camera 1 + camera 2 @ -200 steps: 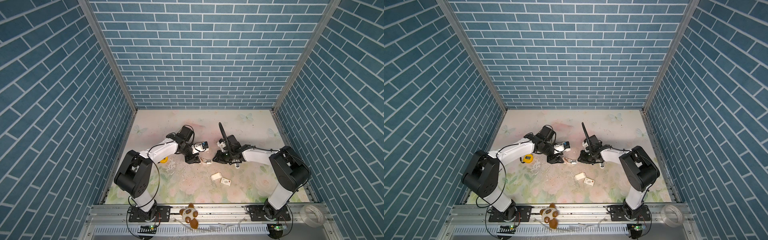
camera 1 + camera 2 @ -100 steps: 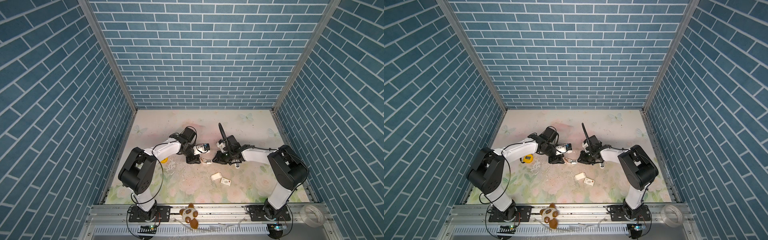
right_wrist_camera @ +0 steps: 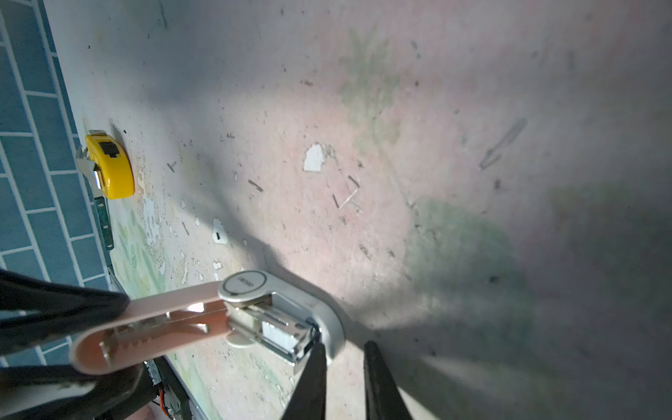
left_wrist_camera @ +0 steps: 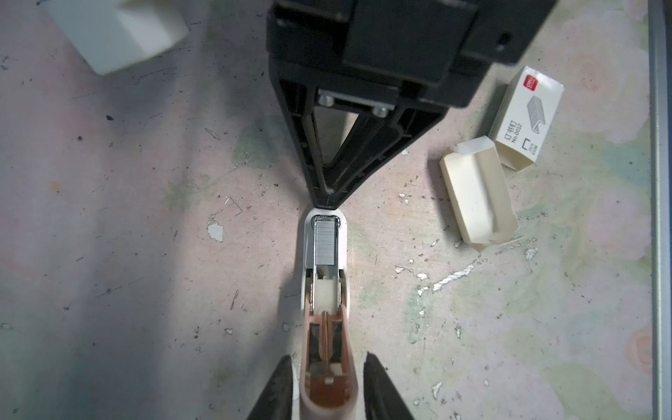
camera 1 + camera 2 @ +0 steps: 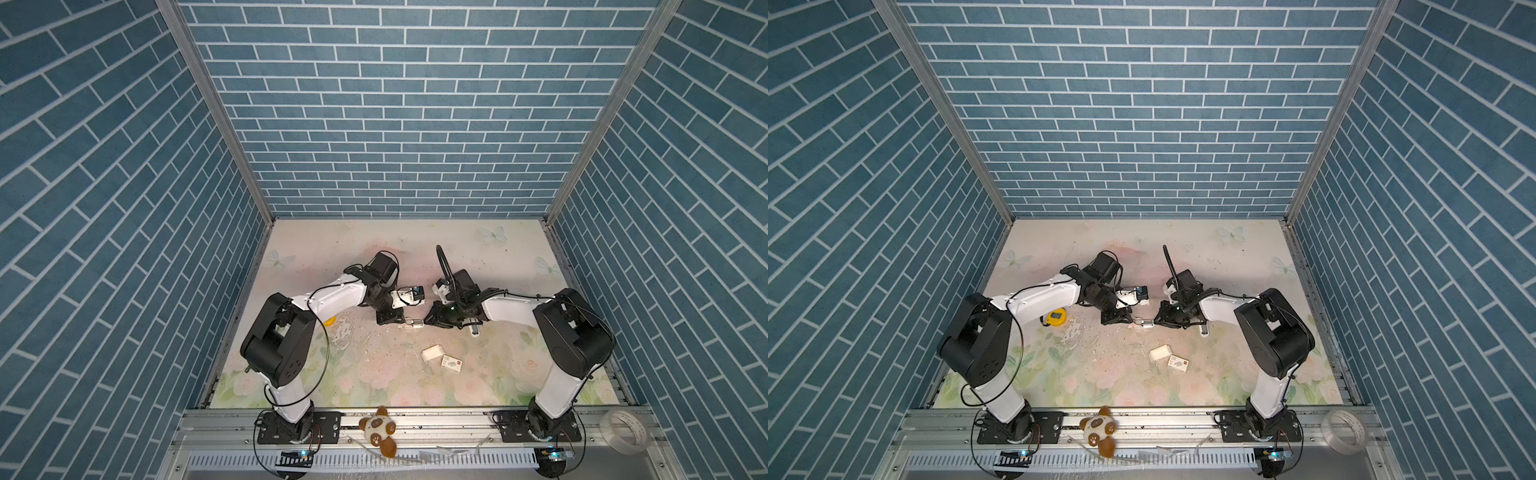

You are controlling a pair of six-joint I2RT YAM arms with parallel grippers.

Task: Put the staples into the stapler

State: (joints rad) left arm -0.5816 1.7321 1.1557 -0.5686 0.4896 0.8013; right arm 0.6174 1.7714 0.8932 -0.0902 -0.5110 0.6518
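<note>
Floral tabletop (image 5: 374, 374), blue brick walls (image 5: 395, 124): small white-and-pink open stapler (image 4: 325, 291) lies btwn claws, silvery-grey staple strip (image 4: 324, 243) in its channel. Black left claw (image 4: 327, 358) straddles pink lid (image 4: 327, 394), right claw (image 4: 327, 203) at nose; can't tell grip on either.

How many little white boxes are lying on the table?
2. The open tray lies right beside the printed sleeve, both on the table, between the stapler and the table's front edge. More may be hidden from view.

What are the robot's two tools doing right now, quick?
Left tool: around the stapler lid, grip cannot be told.
Right tool: part open at the stapler's front tip.
</note>
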